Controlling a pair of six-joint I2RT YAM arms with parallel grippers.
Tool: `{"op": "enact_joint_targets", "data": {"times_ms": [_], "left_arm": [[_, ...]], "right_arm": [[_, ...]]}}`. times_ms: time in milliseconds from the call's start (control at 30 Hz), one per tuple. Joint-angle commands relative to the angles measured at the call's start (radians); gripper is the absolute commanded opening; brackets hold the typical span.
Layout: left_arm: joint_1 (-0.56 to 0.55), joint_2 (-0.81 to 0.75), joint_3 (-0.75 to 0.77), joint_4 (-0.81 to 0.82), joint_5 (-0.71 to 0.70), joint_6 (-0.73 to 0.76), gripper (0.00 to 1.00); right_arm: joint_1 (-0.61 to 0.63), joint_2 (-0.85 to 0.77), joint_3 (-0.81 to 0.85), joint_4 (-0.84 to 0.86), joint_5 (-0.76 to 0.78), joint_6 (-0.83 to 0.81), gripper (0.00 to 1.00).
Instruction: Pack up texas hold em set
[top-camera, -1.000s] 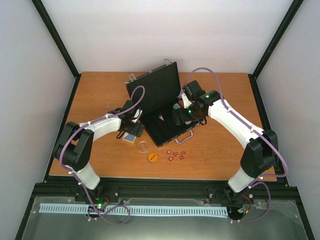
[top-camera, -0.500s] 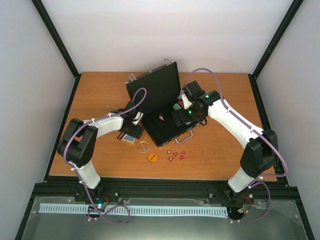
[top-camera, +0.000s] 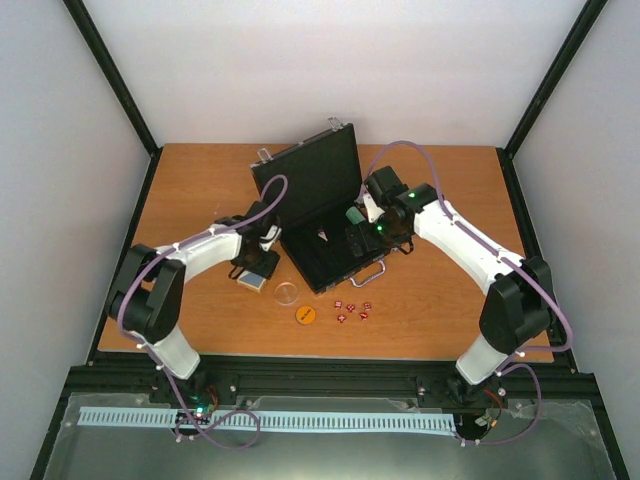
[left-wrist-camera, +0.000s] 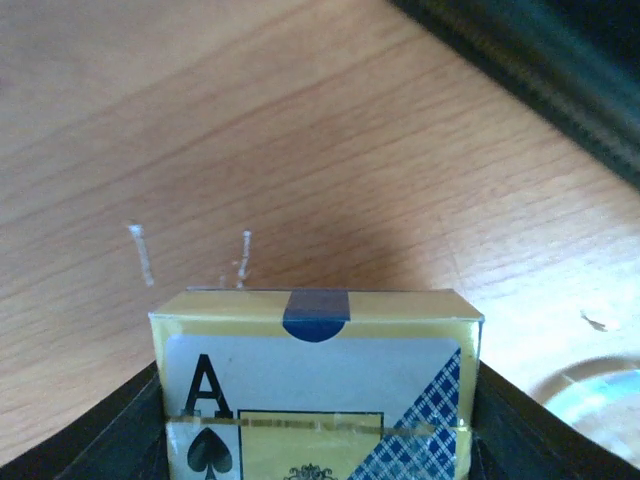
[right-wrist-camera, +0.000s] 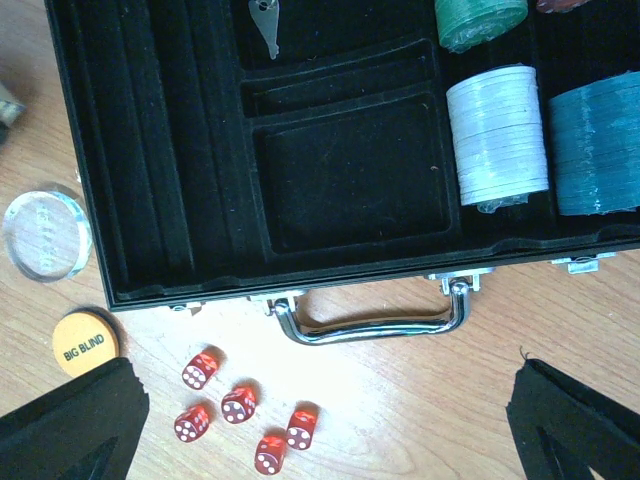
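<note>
An open black briefcase (top-camera: 305, 175) sits on a wooden table (top-camera: 440, 290). Just left of its front corner, the left gripper (top-camera: 256, 268), spread wide a second ago, has narrowed onto the blue-white card box (left-wrist-camera: 315, 380) and now pinches its two sides. The right gripper (right-wrist-camera: 325, 400) stays spread wide above the briefcase's handle edge, barely moved. White (right-wrist-camera: 497, 135), blue (right-wrist-camera: 600, 140) and green (right-wrist-camera: 480, 20) chip stacks lie inside the briefcase. Five red dice (right-wrist-camera: 240, 405), the orange disc (right-wrist-camera: 85, 343) and the clear disc (right-wrist-camera: 45, 235) lie just in front of it.

Bottom of card box (left-wrist-camera: 316, 385) off-frame
</note>
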Motion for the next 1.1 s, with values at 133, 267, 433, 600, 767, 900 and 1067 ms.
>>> {"op": "enact_joint_targets", "data": {"times_ms": [133, 267, 433, 600, 767, 900, 1067], "left_arm": [[-0.004, -0.166, 0.209, -0.132, 0.051, -0.012, 0.24], [-0.009, -0.182, 0.257, -0.087, 0.146, -0.008, 0.23], [-0.073, -0.093, 0.311, -0.029, 0.143, 0.053, 0.23], [-0.149, 0.057, 0.449, -0.001, 0.093, 0.156, 0.23], [-0.159, 0.192, 0.586, 0.029, 0.099, 0.257, 0.23], [-0.164, 0.301, 0.701, 0.038, 0.128, 0.323, 0.23], [-0.165, 0.432, 0.809, 0.042, 0.156, 0.374, 0.26]], "right_arm": [[-0.005, 0.010, 0.001, 0.000, 0.056, 0.003, 0.99], [-0.013, 0.000, -0.009, 0.004, 0.134, 0.029, 1.00], [-0.060, -0.018, -0.020, 0.032, 0.192, 0.057, 1.00], [-0.135, -0.020, -0.017, 0.069, 0.198, 0.071, 1.00], [-0.179, -0.011, -0.027, 0.105, 0.202, 0.071, 1.00], [-0.187, -0.009, -0.045, 0.132, 0.229, 0.061, 1.00], [-0.210, 0.002, -0.056, 0.157, 0.257, 0.037, 1.00]]}}
